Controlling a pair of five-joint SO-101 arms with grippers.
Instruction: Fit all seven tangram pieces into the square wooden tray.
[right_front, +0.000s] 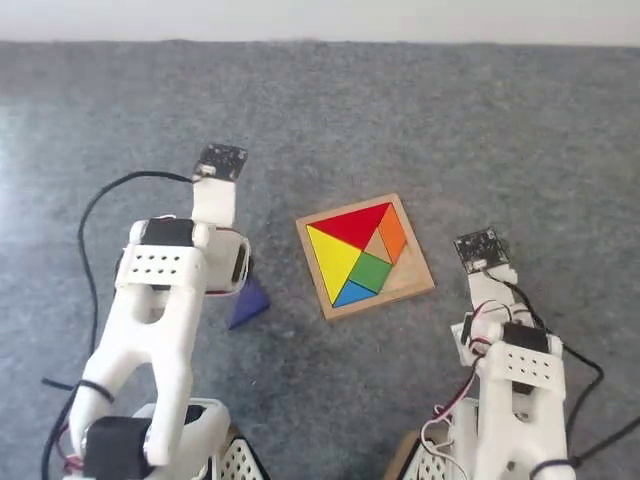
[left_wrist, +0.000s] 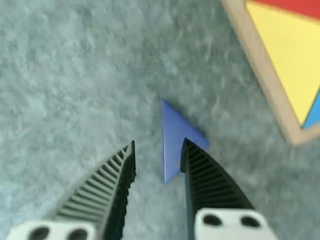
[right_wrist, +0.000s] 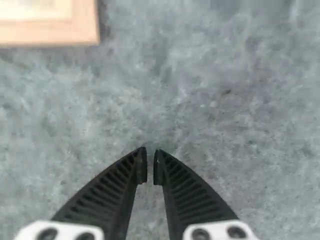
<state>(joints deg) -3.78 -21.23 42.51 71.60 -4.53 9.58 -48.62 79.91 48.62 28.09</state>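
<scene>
Left claw (left_wrist: 158, 144) hangs released over the blue triangle (left_wrist: 174, 131), near the tray (left_wrist: 259, 55). Right claw (right_wrist: 150, 154) sits clenched, empty.

- Tray (right_front: 412, 278): pale wood, smooth, matt.
- Table cover (right_front: 500, 120): grey cloth, fuzzy and rough.
- Blue triangle (left_wrist: 175, 137): smooth, matt paint.
- Left gripper's fingers (left_wrist: 207, 175): black ribbed plastic.
</scene>
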